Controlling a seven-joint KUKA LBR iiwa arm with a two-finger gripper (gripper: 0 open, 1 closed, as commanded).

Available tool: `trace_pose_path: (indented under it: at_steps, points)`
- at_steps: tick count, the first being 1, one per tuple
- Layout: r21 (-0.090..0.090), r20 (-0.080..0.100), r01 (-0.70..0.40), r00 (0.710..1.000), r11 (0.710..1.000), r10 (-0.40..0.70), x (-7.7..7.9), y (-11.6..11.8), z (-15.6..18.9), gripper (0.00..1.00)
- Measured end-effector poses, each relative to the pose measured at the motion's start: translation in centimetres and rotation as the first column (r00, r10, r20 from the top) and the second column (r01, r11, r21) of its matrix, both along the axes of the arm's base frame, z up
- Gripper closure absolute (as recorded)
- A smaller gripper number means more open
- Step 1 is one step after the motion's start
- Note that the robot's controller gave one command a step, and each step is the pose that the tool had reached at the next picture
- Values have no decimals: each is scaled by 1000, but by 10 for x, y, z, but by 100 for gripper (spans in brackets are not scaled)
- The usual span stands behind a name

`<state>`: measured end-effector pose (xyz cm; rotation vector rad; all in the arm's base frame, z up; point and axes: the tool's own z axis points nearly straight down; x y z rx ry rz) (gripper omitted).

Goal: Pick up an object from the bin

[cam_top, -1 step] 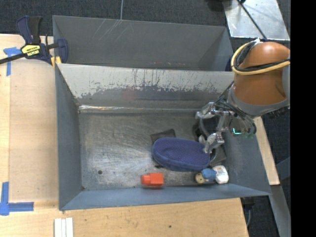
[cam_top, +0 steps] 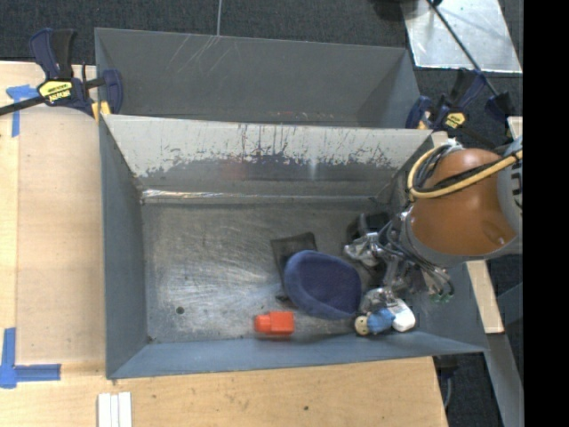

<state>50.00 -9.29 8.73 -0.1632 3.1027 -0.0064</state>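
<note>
Hand: the hand (cam_top: 388, 278) sits low in the bin (cam_top: 120, 238), close to the right wall and toward the near right corner. I cannot tell whether it is apart or together.
Nearest things: a small blue, white and yellow toy (cam_top: 384, 320) lies just beside it in the near right corner. A blue bowl (cam_top: 322, 283) lies just beside it toward the middle.
Others: an orange block (cam_top: 275, 324) lies by the near edge, close to the bowl. A dark flat square (cam_top: 293, 243) lies on the bowl's far side.
Held: nothing shows clamped in the hand.
Done: by my reading, only the reach into the bin.
Left: closing on one thing, probably the toy or the bowl, then lifting it clear of the bin.
</note>
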Motion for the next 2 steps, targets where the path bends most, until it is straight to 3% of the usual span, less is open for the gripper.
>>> trace_pose_path:
  at_steps: [1,2]
  points:
    - [2,-26,0,1000,1000,0,-8,0,-6,100]
    - [0,-23,7,1000,1000,-7,12,1,124,100]
